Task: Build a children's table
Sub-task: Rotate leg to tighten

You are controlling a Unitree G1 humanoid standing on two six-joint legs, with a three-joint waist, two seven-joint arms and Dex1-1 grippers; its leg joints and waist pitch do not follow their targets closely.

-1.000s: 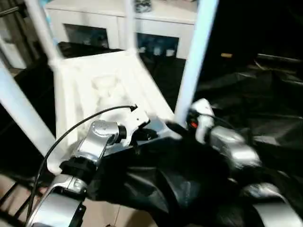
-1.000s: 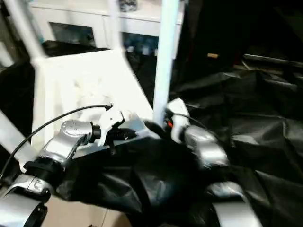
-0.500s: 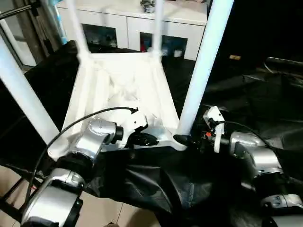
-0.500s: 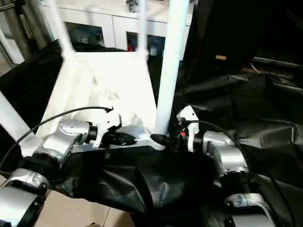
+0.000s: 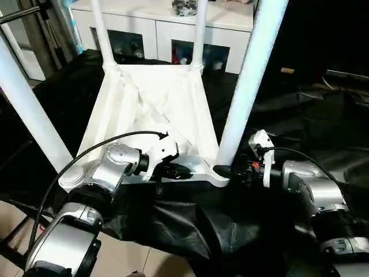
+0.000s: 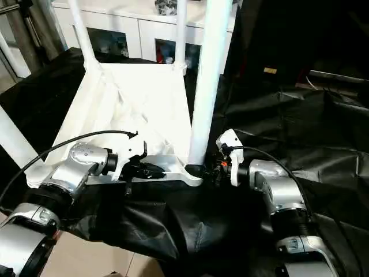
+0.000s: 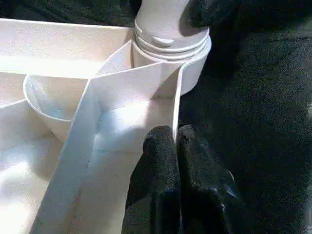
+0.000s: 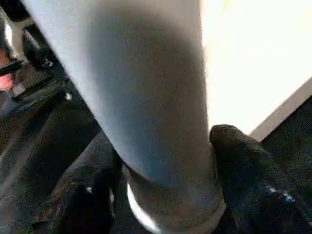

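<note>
Change: right gripper (image 8: 165,195) has narrowed around the near-right long white tapered tube leg (image 5: 245,92); fingers either side at its base.
Left gripper (image 7: 176,141): pressed together on the upturned white ribbed plastic tabletop (image 5: 153,104) rim.
Risk: leg could tilt; socket (image 7: 170,48) unseated.

All four legs (image 5: 248,86) cut off by the upper or left edge.

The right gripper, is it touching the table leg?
Touching. In the right wrist view the right gripper has a finger on each side of the table leg, pressed against it near its base.
</note>
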